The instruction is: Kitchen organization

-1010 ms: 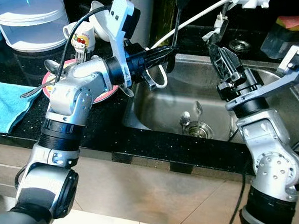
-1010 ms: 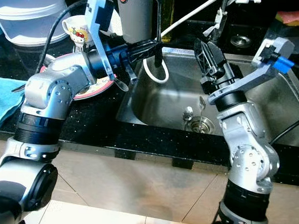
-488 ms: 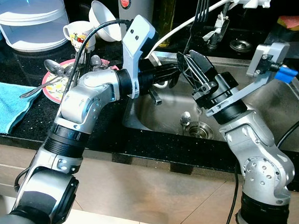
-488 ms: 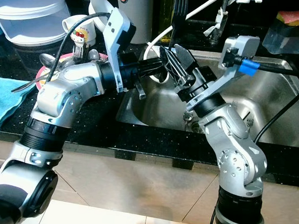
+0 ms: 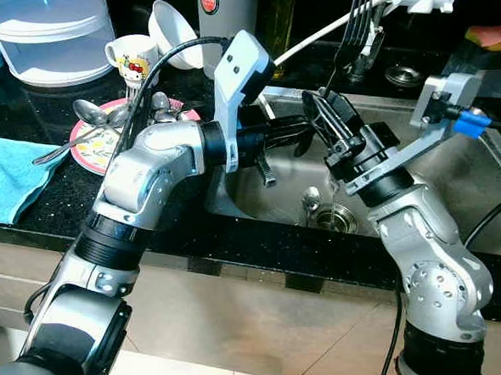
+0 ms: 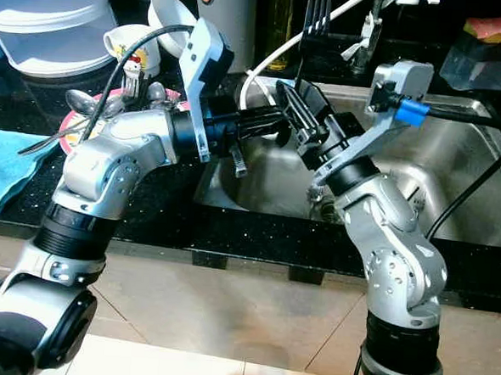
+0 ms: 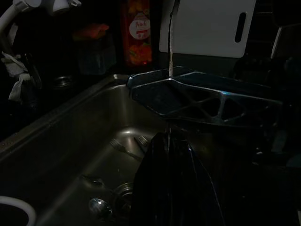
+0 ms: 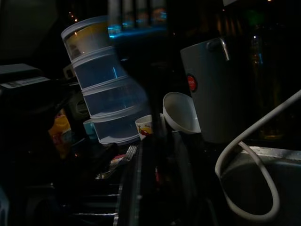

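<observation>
Near frame center, above the sink (image 5: pixel 455 179), both grippers meet at 1 fork (image 5: pixel 356 15): right gripper (image 5: pixel 323 115) pinches its handle, tines up; left gripper (image 5: pixel 296 132) fingers pressed together, probably handover.

Both silver arms reach toward mid-frame, elbows bent. The left pincer (image 5: pixel 301 133) points right with its black fingers drawn together. The right pincer (image 5: pixel 324 103) tilts up-left, fingers pressed close, its tips just beside the left's
</observation>
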Robot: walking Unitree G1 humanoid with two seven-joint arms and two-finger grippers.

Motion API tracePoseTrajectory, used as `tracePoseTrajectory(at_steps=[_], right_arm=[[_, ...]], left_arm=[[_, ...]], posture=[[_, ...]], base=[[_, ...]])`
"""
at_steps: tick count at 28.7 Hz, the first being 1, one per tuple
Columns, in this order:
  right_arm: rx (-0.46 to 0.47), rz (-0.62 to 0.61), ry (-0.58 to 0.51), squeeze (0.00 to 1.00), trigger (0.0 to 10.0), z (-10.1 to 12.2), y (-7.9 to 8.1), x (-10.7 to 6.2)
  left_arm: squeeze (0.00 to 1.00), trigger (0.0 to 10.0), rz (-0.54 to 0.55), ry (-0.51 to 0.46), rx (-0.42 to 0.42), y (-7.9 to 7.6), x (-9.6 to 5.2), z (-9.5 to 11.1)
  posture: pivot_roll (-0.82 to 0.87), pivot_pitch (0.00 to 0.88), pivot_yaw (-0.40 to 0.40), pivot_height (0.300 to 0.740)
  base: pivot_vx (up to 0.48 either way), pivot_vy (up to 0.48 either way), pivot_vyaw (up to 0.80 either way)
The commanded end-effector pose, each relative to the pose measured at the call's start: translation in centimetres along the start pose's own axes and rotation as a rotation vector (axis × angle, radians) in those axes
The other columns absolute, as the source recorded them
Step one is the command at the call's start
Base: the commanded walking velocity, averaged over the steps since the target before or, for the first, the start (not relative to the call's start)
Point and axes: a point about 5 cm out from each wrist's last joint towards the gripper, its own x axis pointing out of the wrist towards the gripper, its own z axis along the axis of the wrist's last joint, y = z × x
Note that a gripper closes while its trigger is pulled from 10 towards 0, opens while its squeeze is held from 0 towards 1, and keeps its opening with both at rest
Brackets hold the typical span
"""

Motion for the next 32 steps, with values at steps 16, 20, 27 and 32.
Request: tracePoseTrajectory(at_steps=[16,20,27,32], right_arm=[[-0.006,-0.048,-0.008,0.00,10.0,-0.2,-0.5,0.1],[-0.027,-0.133,0.001,0.00,10.0,-0.5,-1.5,0.1],[-0.219,-0.465,0.177,0.00,10.0,-3.5,-6.0,-0.8],[-0.293,-0.521,0.250,0.00,10.0,-5.0,-6.8,-1.2]], left_arm=[[1.00,10.0,0.117,0.020,0.019,0.6,0.8,-0.6],[0.00,10.0,0.103,-0.033,-0.019,0.8,0.3,0.3],[0.00,10.0,0.154,-0.161,-0.131,2.2,-0.8,1.6],[0.00,10.0,0.202,-0.136,-0.129,2.5,-0.6,1.1]], posture=[[0.02,0.109,0.056,0.740],[0.03,0.108,0.057,0.740],[0.03,0.096,0.059,0.740],[0.03,0.090,0.057,0.740]], base=[[0.000,0.000,0.00],[0.000,0.000,0.00],[0.000,0.000,0.00],[0.000,0.000,0.00]])
